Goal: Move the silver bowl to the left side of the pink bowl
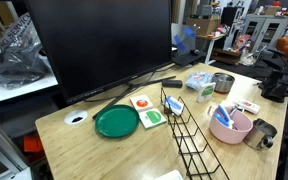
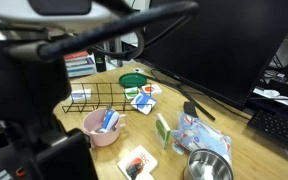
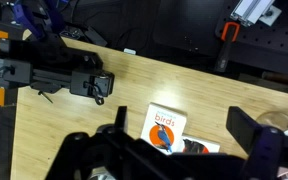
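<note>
The silver bowl (image 1: pixel 223 82) stands near the table's far edge, beyond the pink bowl (image 1: pixel 231 125), which holds blue and white items. Both show in both exterior views, the silver bowl (image 2: pixel 208 166) at the bottom edge of the second, and the pink bowl (image 2: pixel 104 128) by the wire rack. In the wrist view my gripper (image 3: pixel 184 118) is open and empty, high above a "birds" card (image 3: pixel 164 128). A shiny metal edge (image 3: pixel 281 123) shows at the right; I cannot tell what it is. My arm shows large in the left foreground of the second exterior view, but my gripper is not discernible in the exterior views.
A green plate (image 1: pixel 116 121), picture cards (image 1: pixel 142 102) and a black wire rack (image 1: pixel 189 130) lie left of the pink bowl. A grey metal cup (image 1: pixel 261 133) stands to its right. A blue packet (image 1: pixel 199 82) sits by the silver bowl. A large monitor (image 1: pixel 99 45) stands behind.
</note>
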Available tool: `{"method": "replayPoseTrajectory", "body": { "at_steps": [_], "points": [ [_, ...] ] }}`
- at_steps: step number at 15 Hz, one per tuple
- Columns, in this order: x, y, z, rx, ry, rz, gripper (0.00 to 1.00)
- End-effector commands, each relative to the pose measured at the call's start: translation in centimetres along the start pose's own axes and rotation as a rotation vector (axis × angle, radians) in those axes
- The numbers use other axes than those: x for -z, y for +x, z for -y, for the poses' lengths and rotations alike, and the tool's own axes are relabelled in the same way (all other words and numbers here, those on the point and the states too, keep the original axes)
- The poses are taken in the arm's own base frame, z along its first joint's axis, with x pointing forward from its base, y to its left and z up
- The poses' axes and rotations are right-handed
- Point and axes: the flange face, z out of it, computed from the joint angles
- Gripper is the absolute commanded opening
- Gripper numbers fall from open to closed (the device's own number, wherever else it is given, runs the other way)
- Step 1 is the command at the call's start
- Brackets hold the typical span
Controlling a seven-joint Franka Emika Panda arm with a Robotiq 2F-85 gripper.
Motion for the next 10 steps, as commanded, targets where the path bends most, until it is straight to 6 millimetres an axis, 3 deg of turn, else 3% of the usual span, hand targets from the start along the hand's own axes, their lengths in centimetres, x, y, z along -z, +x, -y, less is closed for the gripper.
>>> {"method": "replayPoseTrajectory", "body": {
  "at_steps": [1, 5, 10],
  "points": [
    [0.0, 0.0, 0.0, 0.0, 0.001, 0.002, 1.0],
    [0.1, 2.1, 1.7, 0.098, 0.064, -0.039, 1.0],
    [-0.3, 6.1, 4.3, 0.16, 0.119, -0.09, 1.0]
  ]
}}
